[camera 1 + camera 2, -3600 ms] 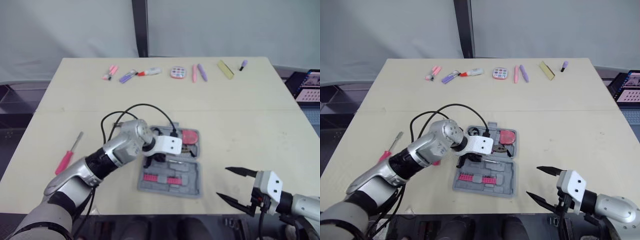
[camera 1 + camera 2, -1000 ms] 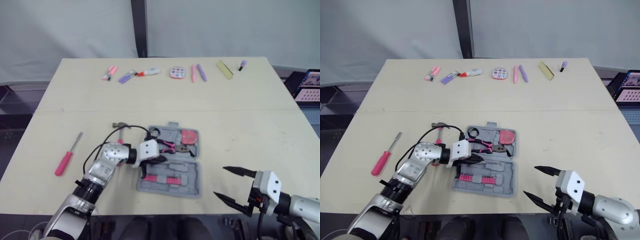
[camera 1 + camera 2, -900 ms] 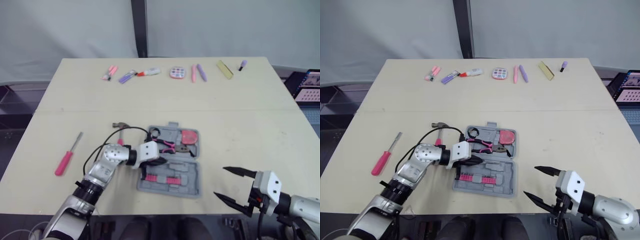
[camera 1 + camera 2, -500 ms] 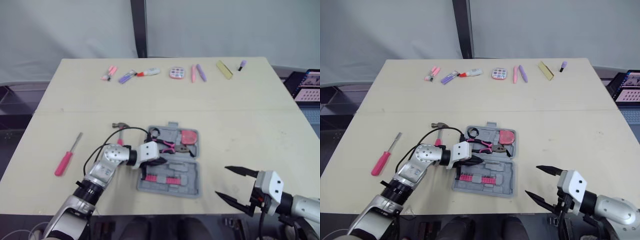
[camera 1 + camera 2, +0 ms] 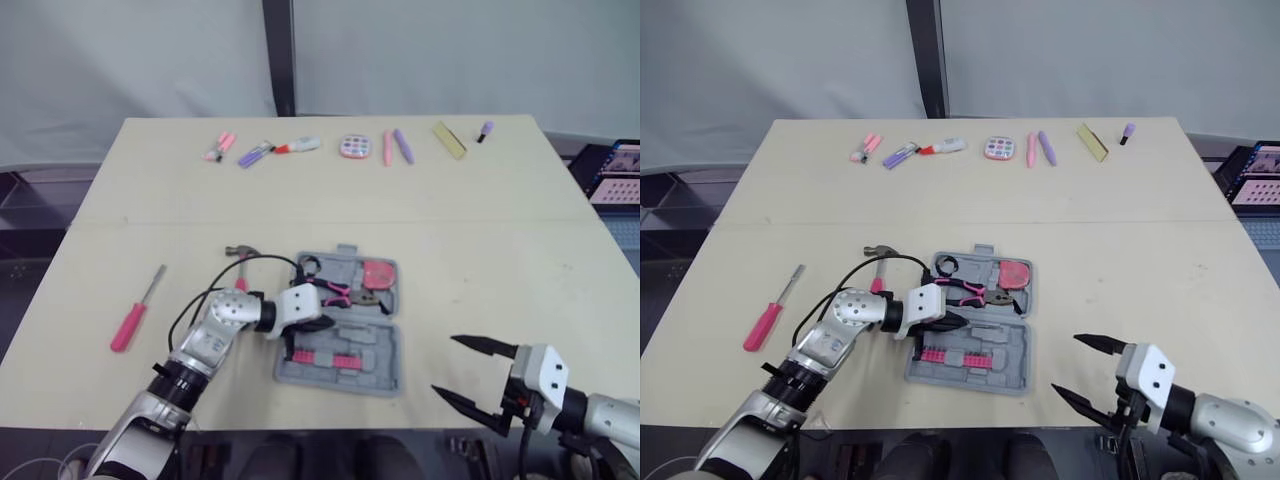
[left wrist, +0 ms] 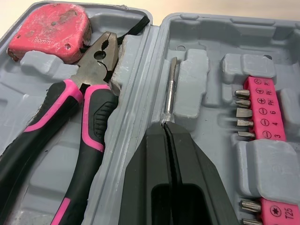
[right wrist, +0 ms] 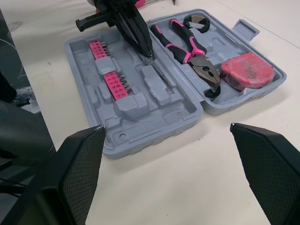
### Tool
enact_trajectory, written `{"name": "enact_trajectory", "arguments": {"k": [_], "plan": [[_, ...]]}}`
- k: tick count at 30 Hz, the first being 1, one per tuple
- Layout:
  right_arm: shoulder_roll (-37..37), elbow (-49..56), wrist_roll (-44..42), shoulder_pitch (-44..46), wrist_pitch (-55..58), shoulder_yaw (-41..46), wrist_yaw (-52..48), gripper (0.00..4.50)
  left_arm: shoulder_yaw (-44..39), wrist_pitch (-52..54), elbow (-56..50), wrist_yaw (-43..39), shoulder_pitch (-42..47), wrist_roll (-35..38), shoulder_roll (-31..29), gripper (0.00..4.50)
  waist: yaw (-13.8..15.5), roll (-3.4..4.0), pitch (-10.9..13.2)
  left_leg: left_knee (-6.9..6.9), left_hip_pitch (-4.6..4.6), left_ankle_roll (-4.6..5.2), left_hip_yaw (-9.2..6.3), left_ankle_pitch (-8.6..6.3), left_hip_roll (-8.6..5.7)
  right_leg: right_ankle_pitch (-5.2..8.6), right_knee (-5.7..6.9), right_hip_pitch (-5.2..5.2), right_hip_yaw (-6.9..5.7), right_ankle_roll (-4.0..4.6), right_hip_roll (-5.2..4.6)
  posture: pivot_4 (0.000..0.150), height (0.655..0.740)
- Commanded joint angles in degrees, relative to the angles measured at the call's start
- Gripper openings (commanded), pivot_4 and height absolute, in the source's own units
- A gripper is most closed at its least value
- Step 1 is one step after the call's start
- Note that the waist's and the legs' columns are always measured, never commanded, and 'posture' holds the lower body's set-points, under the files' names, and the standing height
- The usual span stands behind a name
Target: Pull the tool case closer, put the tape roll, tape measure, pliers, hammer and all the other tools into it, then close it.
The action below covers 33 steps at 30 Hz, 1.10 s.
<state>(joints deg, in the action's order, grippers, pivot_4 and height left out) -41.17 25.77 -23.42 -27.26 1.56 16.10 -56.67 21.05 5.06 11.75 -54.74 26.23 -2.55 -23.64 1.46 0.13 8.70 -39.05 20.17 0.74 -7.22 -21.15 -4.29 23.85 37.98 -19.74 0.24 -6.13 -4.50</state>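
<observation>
Left gripper (image 6: 165, 126) closed, tips touching metal shaft (image 6: 171, 86) in tool case (image 5: 392, 350); right gripper (image 5: 443, 364) open, well apart. One pliers (image 6: 91, 110), one tape measure (image 6: 51, 30).

Bright, even light.
You had soft, faint shadows just beside the tool case (image 5: 385, 347), lit from overhead.

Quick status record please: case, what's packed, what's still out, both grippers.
tool case: open, lid flat
in case: tape measure, pliers, tape roll, bit strips
on table: hammer left of case; pink screwdriver further left
left gripper: shut on small screwdriver, over case's middle ridge
right gripper: open, right of case, holding nothing
</observation>
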Motion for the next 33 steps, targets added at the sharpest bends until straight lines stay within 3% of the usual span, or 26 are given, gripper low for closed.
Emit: {"name": "enact_trajectory", "arguments": {"k": [1,14,20,24,26,29,32,33], "plan": [[-0.1,2.4,-0.9,-0.4,-0.1,1.3,0.2,4.5,1.9,1.7,1.5,0.6,-1.3,-2.9,-0.9,0.05,0.0,0.02,-0.1,0.0,-0.02,0.0,-0.01,0.0,0.0,0.0,0.0,0.02,0.01,0.0,0.0,0.15,0.74],[-0.1,2.9,-1.0,-0.6,0.3,1.5,0.2,4.5,2.2,3.7,2.0,1.4,-1.3,-2.5,-0.5,0.05,0.0,0.03,-0.2,0.02,-0.04,0.01,-0.01,-0.01,0.0,0.0,-0.01,0.04,0.02,0.0,0.0,0.15,0.74],[0.1,2.2,-0.8,1.2,0.5,0.6,0.5,4.5,-7.7,7.5,-7.2,-0.3,-3.3,10.6,1.2,0.05,-0.1,0.03,-0.2,0.02,-0.01,0.01,-0.01,-0.01,0.01,0.0,-0.02,-0.01,0.03,0.0,0.0,0.15,0.74],[0.3,1.2,-0.7,3.0,0.7,-0.1,0.4,4.5,-14.5,6.1,-14.4,2.5,-6.1,14.1,-0.3,0.05,-0.1,0.04,-0.2,0.02,0.04,-0.01,-0.01,-0.01,0.05,0.0,-0.02,-0.08,0.04,0.0,0.0,0.15,0.74],[0.5,0.2,-0.6,4.4,0.6,-0.7,0.3,4.5,-19.3,9.5,-16.9,-0.5,-8.3,20.5,-2.4,0.05,-0.2,0.04,-0.2,0.02,0.02,-0.01,0.0,-0.01,0.03,0.0,-0.04,-0.05,0.05,0.0,-0.02,0.15,0.74],[0.7,-0.7,-0.4,5.7,0.6,-1.5,0.1,4.5,-22.6,10.3,-19.5,-2.2,-11.8,22.8,-6.3,0.05,-0.4,0.06,-0.2,0.11,-0.01,-0.03,-0.01,-0.02,0.07,0.0,-0.05,-0.09,0.04,0.0,0.01,0.15,0.74],[1.0,-1.6,-0.5,6.4,0.3,-2.3,-0.1,4.5,-29.4,8.4,-23.4,-0.1,-19.0,24.2,-9.0,0.85,-0.3,0.09,-0.1,0.13,-0.01,-0.03,-0.03,-0.02,0.07,0.0,-0.1,-0.09,0.06,0.0,-0.01,0.15,0.74],[1.1,-1.7,-0.6,6.5,0.2,-2.5,-0.1,4.5,-31.5,7.8,-24.5,0.5,-21.6,24.6,-9.5,1.34,-0.3,0.09,-0.1,0.12,-0.01,-0.03,-0.03,-0.03,0.06,0.0,-0.1,-0.09,0.06,0.0,-0.03,0.15,0.74]]}}
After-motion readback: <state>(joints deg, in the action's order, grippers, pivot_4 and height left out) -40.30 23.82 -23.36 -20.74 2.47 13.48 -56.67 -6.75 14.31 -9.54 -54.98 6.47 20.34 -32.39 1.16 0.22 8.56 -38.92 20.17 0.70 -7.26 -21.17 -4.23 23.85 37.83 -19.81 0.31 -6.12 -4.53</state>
